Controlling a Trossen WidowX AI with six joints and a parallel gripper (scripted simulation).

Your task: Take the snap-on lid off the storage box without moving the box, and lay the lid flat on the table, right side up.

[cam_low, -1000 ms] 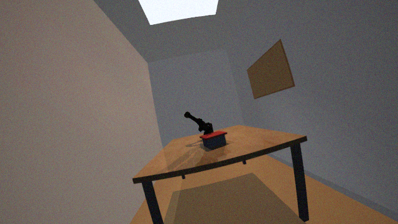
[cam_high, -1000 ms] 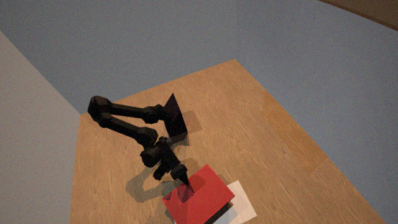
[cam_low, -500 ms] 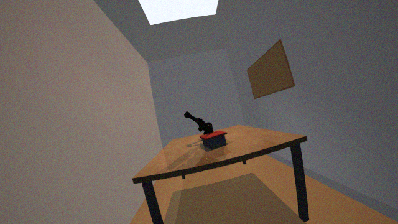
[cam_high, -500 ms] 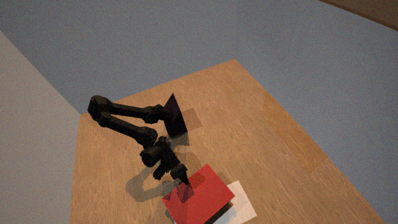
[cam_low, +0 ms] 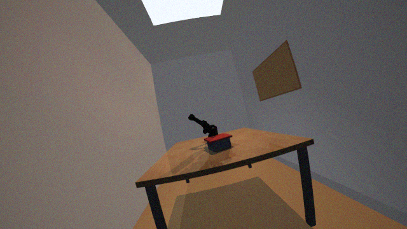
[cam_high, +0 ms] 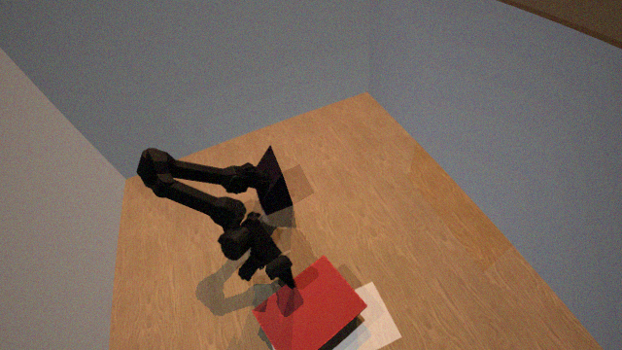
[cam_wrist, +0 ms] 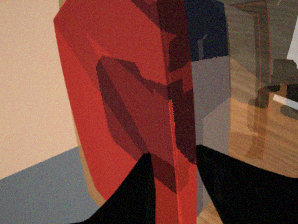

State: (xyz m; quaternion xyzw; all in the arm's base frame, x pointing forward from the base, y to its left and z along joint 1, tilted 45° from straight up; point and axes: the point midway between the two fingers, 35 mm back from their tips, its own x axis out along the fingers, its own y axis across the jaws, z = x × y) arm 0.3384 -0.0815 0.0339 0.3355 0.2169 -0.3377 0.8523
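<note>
Tool: the tool (cam_high: 293, 285) (cam_low: 210, 135) (cam_wrist: 173, 156) was clamped on the edge of the red lid, with one dark finger on either side of it in the wrist view.
Lid: the red lid (cam_high: 316, 303) (cam_low: 219, 137) (cam_wrist: 135, 45) was over the top of the box, right side up; whether its snap fit had come loose could not be told.
Box: the dark blue storage box (cam_high: 342, 335) (cam_low: 219, 145) (cam_wrist: 210, 82) stood upright on the surface, beneath the lid.
Arm: the black arm (cam_high: 194, 196) (cam_low: 198, 120) was folded, its elbow out to one side and its wrist angled down toward the lid.
Surface: the wood-topped surface (cam_high: 398, 219) (cam_low: 270, 143) (cam_wrist: 250, 120) bore the arm and the box.
White patch: a flat, pale patch (cam_high: 381, 311) showed beside the box in the top view.
Wall: a brown board (cam_low: 276, 73) hung there, well apart from the arm.
</note>
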